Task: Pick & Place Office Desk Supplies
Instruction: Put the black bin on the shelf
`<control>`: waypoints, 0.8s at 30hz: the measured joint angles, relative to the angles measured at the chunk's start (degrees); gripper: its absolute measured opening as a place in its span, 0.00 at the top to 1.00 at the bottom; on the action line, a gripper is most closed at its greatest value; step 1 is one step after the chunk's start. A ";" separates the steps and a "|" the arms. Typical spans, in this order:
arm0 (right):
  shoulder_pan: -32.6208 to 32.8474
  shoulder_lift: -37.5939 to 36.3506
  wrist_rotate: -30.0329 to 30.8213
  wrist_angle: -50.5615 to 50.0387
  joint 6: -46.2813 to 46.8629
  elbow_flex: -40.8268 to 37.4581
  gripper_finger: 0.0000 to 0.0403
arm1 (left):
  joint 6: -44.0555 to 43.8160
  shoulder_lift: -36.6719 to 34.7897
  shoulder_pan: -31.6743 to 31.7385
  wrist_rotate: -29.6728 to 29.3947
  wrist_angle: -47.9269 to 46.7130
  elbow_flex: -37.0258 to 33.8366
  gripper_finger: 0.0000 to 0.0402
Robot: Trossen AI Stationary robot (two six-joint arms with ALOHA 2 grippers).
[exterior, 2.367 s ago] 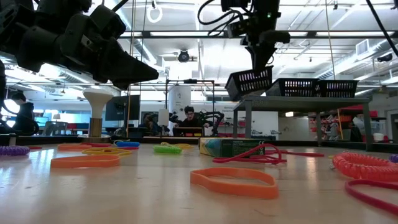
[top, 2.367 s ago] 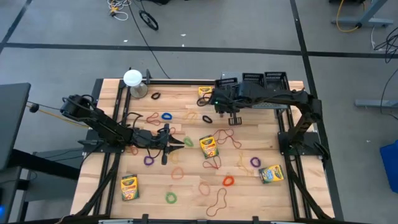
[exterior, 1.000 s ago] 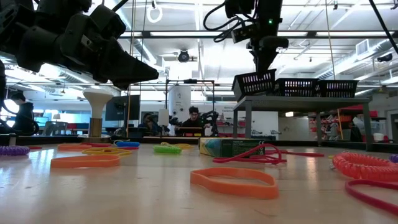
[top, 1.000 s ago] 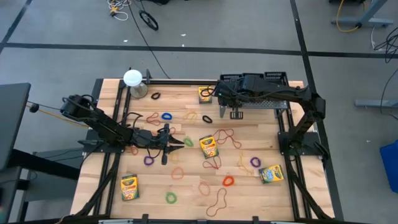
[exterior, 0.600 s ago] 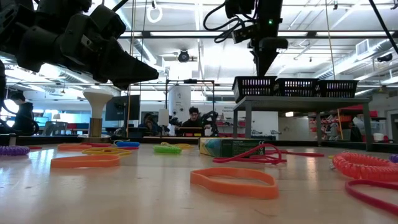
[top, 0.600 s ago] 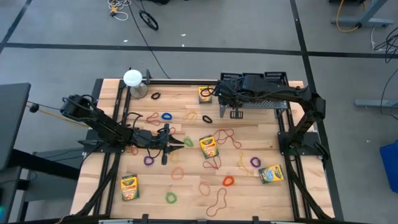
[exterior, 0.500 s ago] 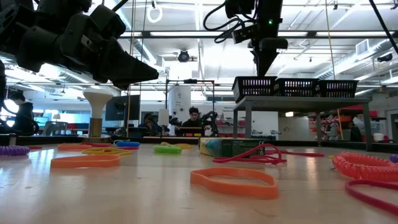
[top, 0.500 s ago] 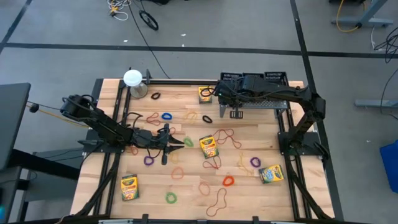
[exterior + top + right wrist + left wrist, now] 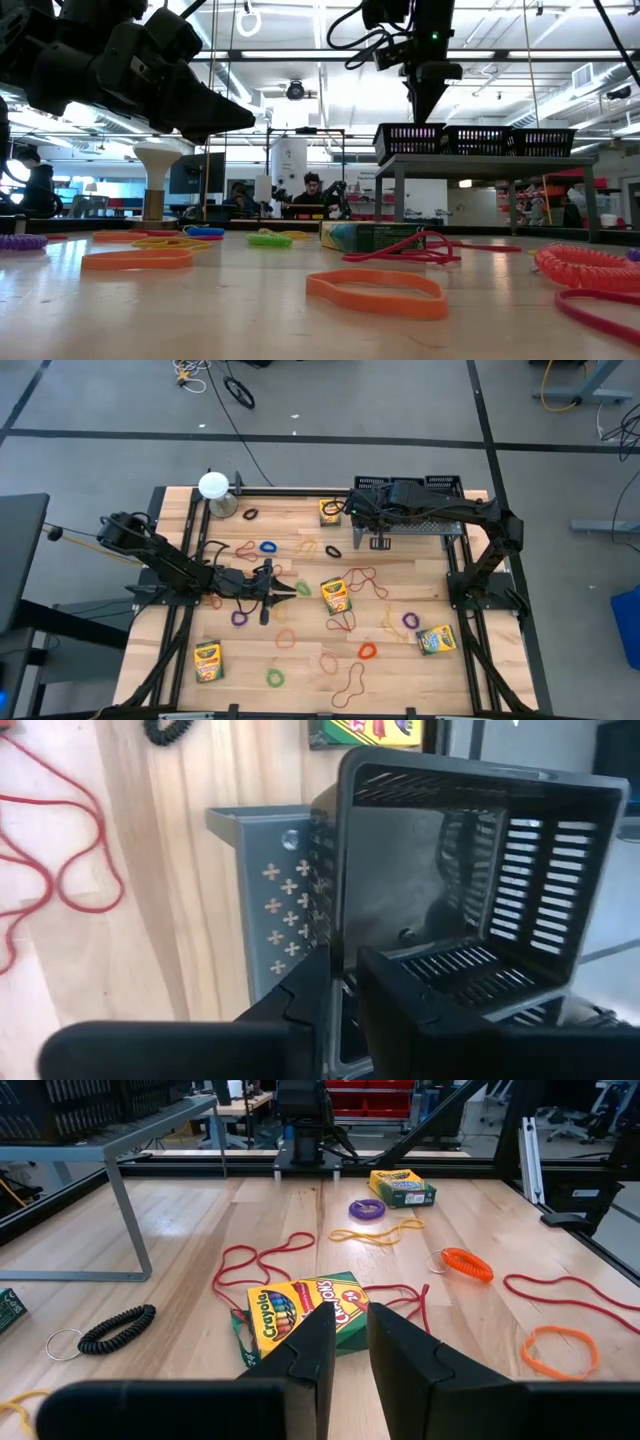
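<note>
Supplies are nearly all loose on the table (image 9: 300, 660): rubber bands scattered, crayon box (image 9: 300, 1312) just ahead of the left gripper (image 9: 343, 1348), w/ other boxes further out. Left gripper's fingers sit close together, narrow gap, pinching nothing. Right gripper (image 9: 342, 982) hangs over the end bin of the black mesh rack (image 9: 470, 870), fingertips at its rim w/ a slim gap, nothing visibly held. Bin under it looks empty; other bins' contents can't be told. Judged: task barely begun, most picks left.
</note>
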 joint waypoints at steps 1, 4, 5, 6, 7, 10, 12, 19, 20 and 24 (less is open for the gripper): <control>0.00 0.00 0.61 0.00 0.24 0.00 0.83 | 0.00 -0.02 -0.01 0.00 0.00 0.00 0.83; 0.00 0.00 1.19 -0.29 0.93 0.00 0.78 | 0.00 0.00 0.01 0.00 0.00 0.00 0.83; 0.00 0.00 1.21 -0.49 0.96 0.00 0.76 | 0.00 0.00 0.01 0.00 0.00 0.00 0.83; 0.00 0.00 1.20 -0.60 1.07 0.00 0.74 | -0.01 -0.01 0.00 -0.01 0.00 0.00 0.83; 0.00 0.00 1.21 -0.70 1.16 0.00 0.73 | -0.01 0.00 0.01 0.00 -0.01 0.00 0.83; 0.00 0.00 1.24 -1.17 1.75 0.00 0.69 | 0.00 0.00 0.00 0.00 0.00 0.00 0.83; 0.00 0.00 1.36 -1.64 2.63 0.00 0.68 | -0.01 -0.02 0.01 0.00 0.00 0.00 0.83; 0.22 -0.32 1.34 -3.49 5.01 0.00 0.63 | -0.01 0.00 0.00 0.00 0.00 0.00 0.83; 0.41 -0.72 1.39 -3.28 5.00 0.00 0.62 | 0.00 0.00 0.01 0.00 0.00 0.00 0.83; 1.31 -2.65 2.59 -2.68 5.02 0.00 0.60 | 0.00 -0.02 -0.01 0.00 0.00 0.00 0.83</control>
